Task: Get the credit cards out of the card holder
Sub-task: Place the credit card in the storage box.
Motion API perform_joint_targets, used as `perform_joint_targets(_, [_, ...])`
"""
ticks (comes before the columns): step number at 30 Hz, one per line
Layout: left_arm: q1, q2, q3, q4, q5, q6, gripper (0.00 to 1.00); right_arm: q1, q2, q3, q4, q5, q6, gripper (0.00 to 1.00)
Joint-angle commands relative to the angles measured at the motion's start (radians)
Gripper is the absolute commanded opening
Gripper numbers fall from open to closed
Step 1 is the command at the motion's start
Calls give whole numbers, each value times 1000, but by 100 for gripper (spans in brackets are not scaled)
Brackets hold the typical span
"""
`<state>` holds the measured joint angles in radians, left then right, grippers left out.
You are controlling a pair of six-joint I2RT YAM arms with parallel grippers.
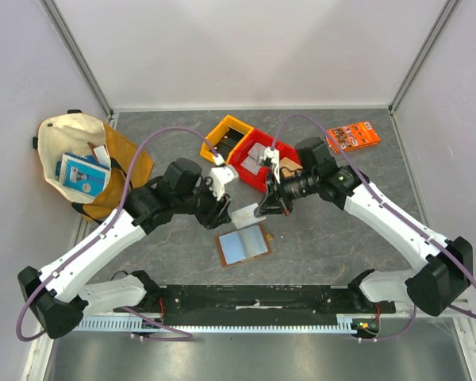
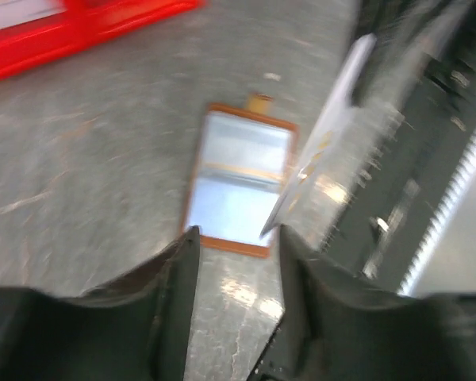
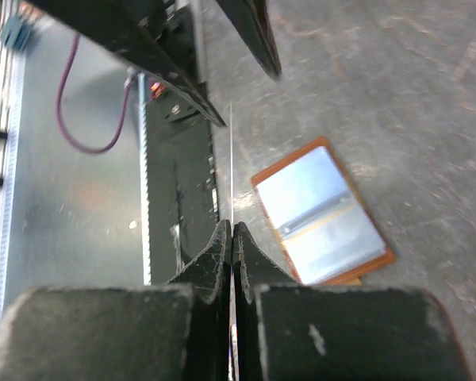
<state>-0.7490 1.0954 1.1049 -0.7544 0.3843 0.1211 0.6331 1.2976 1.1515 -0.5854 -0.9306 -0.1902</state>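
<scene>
The brown card holder [image 1: 243, 244] lies open on the grey table, its pale blue inside facing up; it also shows in the left wrist view [image 2: 238, 178] and the right wrist view [image 3: 321, 214]. My right gripper [image 1: 266, 208] [image 3: 232, 226] is shut on a thin white credit card [image 1: 243, 213], seen edge-on [image 3: 231, 159], held above the table just behind the holder. My left gripper [image 1: 224, 208] [image 2: 236, 242] is open and empty. The card [image 2: 325, 135] slants down with its lower corner close to my left gripper's right finger [image 2: 293, 254]. No other cards can be made out in the holder.
A red tray [image 1: 279, 150] and a yellow tray [image 1: 226, 127] stand behind the grippers. An orange printed packet [image 1: 354, 136] lies at the back right. A cream and mustard tote bag [image 1: 79, 163] with blue items sits at the left. The black base rail [image 1: 262, 298] runs along the near edge.
</scene>
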Motion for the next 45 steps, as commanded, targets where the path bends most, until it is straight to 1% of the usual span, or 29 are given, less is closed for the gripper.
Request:
perform_joint_targets(1, [52, -92, -54, 164, -526, -208, 67, -102, 40, -15, 183, 83, 252, 0])
perform_joint_targets(2, [62, -113, -83, 197, -617, -227, 74, -124, 49, -24, 224, 135, 324, 0])
perform_joint_targets(4, [68, -179, -138, 283, -750, -264, 87, -173, 68, -42, 312, 238, 469, 0])
perform_joint_targets(5, [68, -204, -158, 308, -803, -277, 90, -200, 87, -39, 331, 301, 544, 0])
perform_joint_targets(7, [73, -274, -203, 358, -860, -299, 94, -240, 139, -13, 352, 398, 650, 0])
perform_joint_targets(11, [80, -368, -270, 414, -874, -305, 94, -263, 262, 69, 384, 551, 753, 0])
perform_joint_targets(14, [86, -410, -296, 425, -892, -305, 94, -271, 376, 158, 387, 619, 823, 0])
perform_joint_targets(19, [102, -419, -332, 454, -938, -218, 92, -276, 518, 263, 418, 734, 946, 0])
perform_joint_targets(21, [103, -417, -340, 463, -953, -218, 92, -276, 587, 324, 411, 765, 994, 0])
perform_joint_targets(24, [105, -425, -343, 464, -937, -216, 91, -276, 670, 405, 392, 773, 1029, 1])
perform_joint_targets(28, [109, -439, -352, 477, -947, -206, 91, -276, 744, 487, 386, 783, 1055, 3])
perform_joint_targets(31, [114, -443, -355, 481, -947, -202, 91, -274, 798, 550, 346, 776, 1060, 4])
perform_joint_targets(37, [120, -442, -358, 481, -926, -199, 91, -270, 856, 579, 334, 765, 1058, 7])
perform_joint_targets(39, [119, -437, -358, 480, -923, -199, 90, -270, 868, 577, 326, 768, 1049, 10])
perform_joint_targets(42, [120, -437, -358, 480, -914, -199, 90, -271, 865, 568, 322, 765, 1026, 16])
perform_joint_targets(45, [119, -428, -356, 480, -907, -196, 90, -271, 816, 539, 320, 797, 993, 24])
